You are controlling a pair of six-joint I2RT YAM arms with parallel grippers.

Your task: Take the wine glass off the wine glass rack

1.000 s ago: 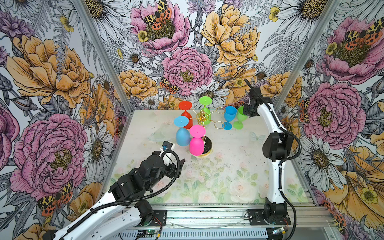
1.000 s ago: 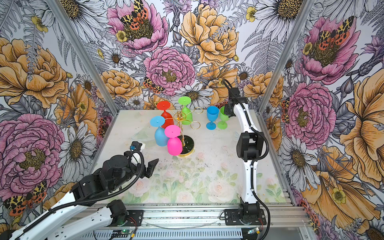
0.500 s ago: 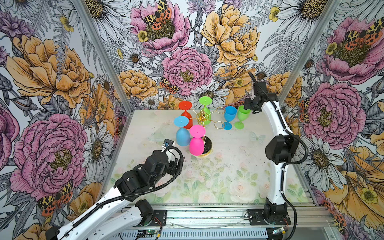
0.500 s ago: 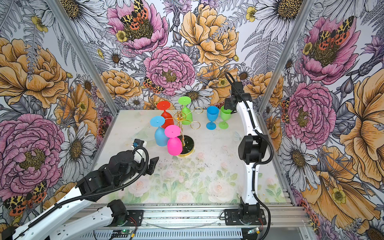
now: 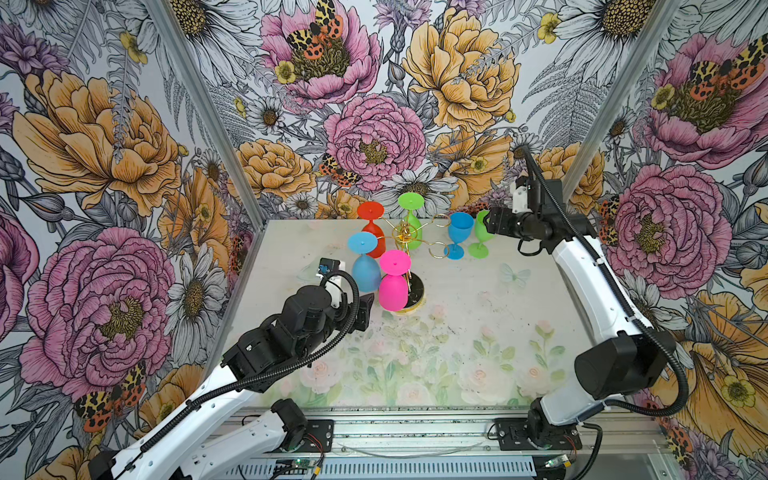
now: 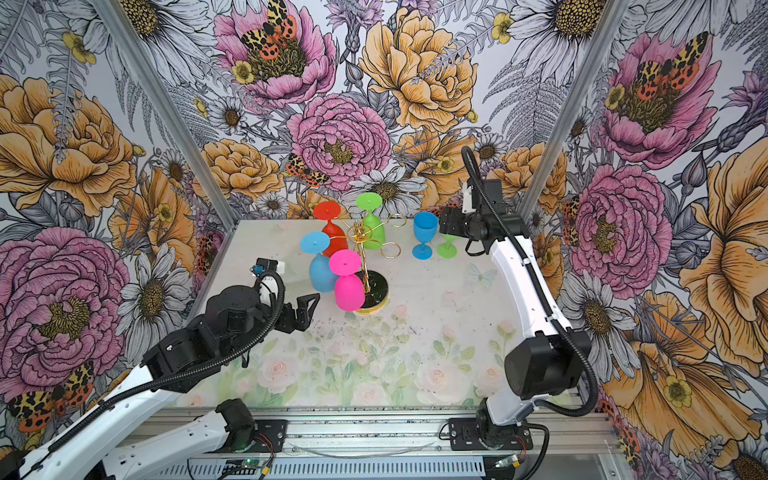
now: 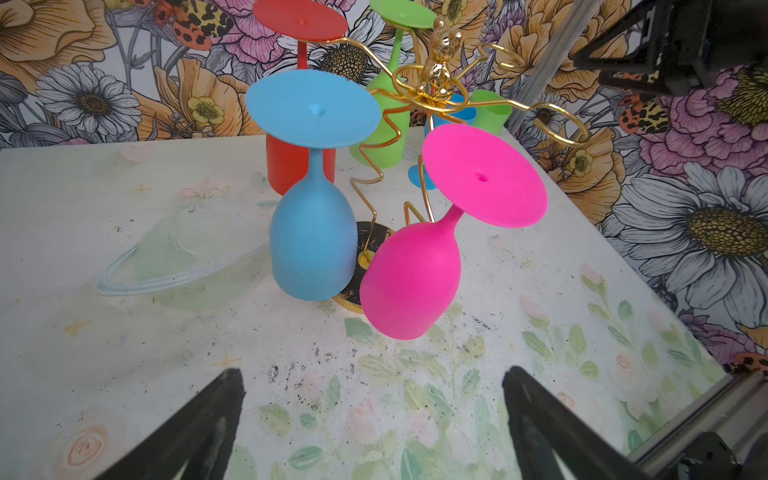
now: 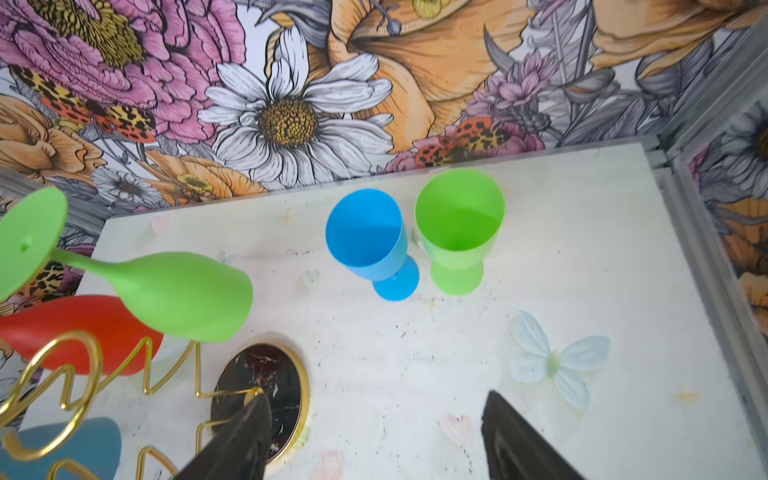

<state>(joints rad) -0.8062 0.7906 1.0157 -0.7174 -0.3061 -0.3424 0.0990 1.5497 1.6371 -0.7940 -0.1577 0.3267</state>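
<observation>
The wine glass rack (image 5: pixel 405 237) is standing toward the back of the counter (image 5: pixel 457 332). Four glasses are hanging upside down from its hooks: a pink wine glass (image 5: pixel 392 291), a light blue wine glass (image 5: pixel 365 272), a red wine glass (image 5: pixel 370 210) and a green wine glass (image 5: pixel 410 201). Near the rack, an upright blue glass (image 8: pixel 365 237) and an upright green glass (image 8: pixel 459 224) are standing side by side, showing bare inner walls. The left claw (image 7: pixel 372 374) is gaping wide, holding nothing and facing the pink wine glass. The right claw (image 8: pixel 376 397) is standing open, gripping nothing, beside the upright green glass.
</observation>
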